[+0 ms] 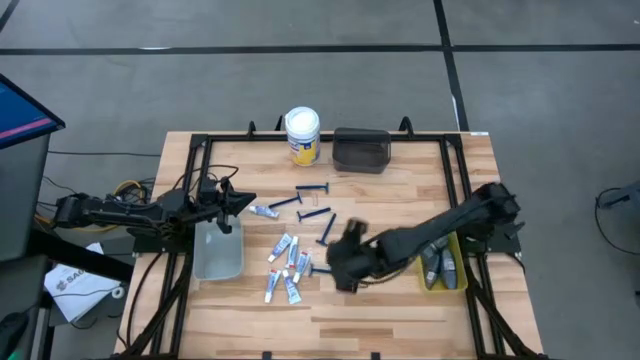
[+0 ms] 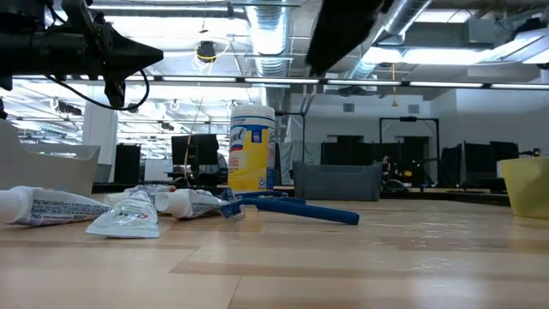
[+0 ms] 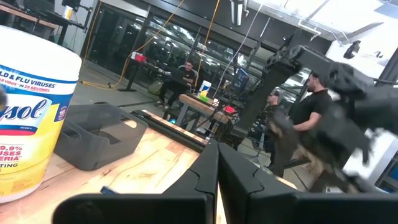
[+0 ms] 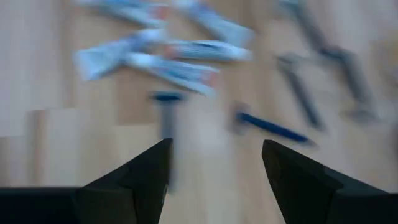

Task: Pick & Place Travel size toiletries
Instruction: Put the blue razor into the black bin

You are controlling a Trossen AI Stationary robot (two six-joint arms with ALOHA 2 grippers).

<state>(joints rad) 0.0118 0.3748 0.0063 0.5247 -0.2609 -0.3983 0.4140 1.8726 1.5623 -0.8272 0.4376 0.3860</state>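
Spread apart, the right gripper (image 4: 214, 168) should settle squarely over one thin dark-blue plastic razor (image 4: 270, 127) at its one o'clock, closing mid-handle.

Counter (image 1: 400, 310): jar (image 1: 302, 134) and tray (image 1: 361, 149) side by side at the far edge. Razors (image 1: 312, 190) mid-counter, tubes (image 1: 287, 262) just nearer. Clear tray (image 1: 218, 250) toward the left edge, under the left end effector (image 1: 240, 201). Bin (image 1: 441, 266) holding pods (image 1: 433, 265) at the right edge.
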